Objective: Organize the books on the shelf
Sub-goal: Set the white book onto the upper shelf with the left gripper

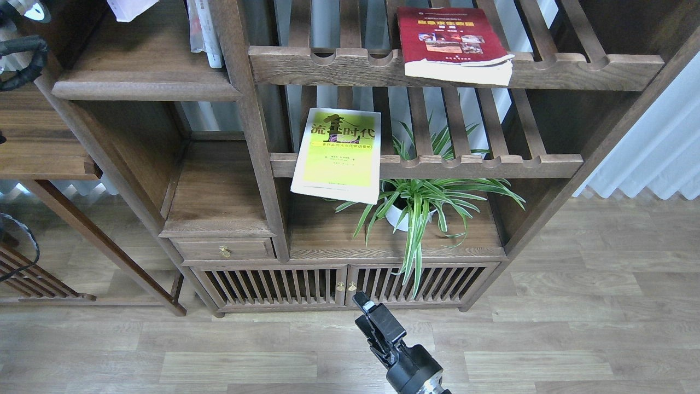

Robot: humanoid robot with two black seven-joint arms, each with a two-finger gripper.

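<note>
The shelf (145, 82) is a solid dark-brown board at the upper left. A pale lavender-white book (130, 7) pokes in at the top edge above it, and what holds it is out of frame. My left arm shows only as a black cable (22, 59) and a white part at the far upper left. The yellow-green book (338, 156) lies on the middle slatted rack and overhangs its front rail. On the upper slatted rack lies the dark red book (451, 42). My right gripper (362, 301) hangs low over the floor, dark, its fingers not separable.
White book spines (205, 33) stand at the shelf's right end against the post. A potted spider plant (421, 202) sits under the middle rack. Below are a small drawer (224, 250) and a slatted-door cabinet (344, 284). A side table (38, 142) stands at left.
</note>
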